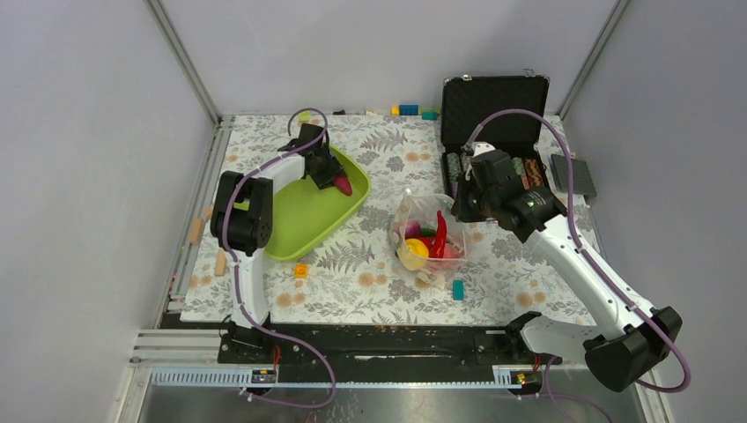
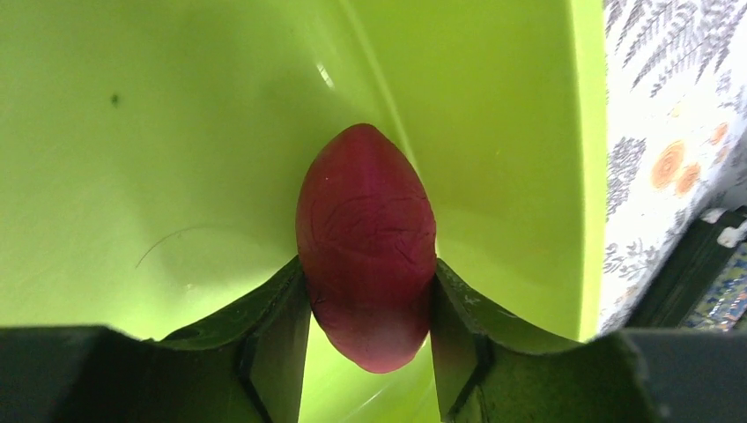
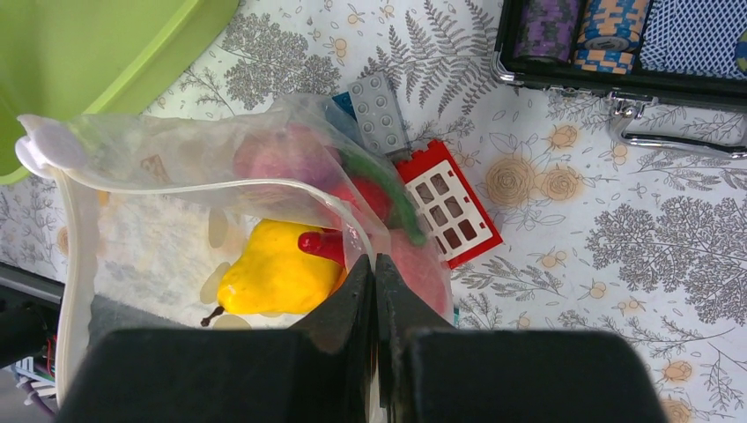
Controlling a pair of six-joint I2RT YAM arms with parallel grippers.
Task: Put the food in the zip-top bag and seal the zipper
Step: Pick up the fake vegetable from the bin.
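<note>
Inside the lime-green plastic tub [image 1: 304,225], the left gripper [image 2: 368,269] pressed its fingers against both flanks of a dark red egg-shaped plastic piece [image 2: 366,203]. Off the tub's right rim lay the soft clear zip-top bag [image 1: 421,238], holding a yellow toy pear [image 3: 273,273] and a red chili [image 1: 439,231]. Its whitish zipper [image 3: 220,187] was unsealed and its edge was pinched by the right gripper [image 3: 376,264]. The step looked like picking up the piece. Next it would need lifting clear and carrying over the bag's mouth.
</note>
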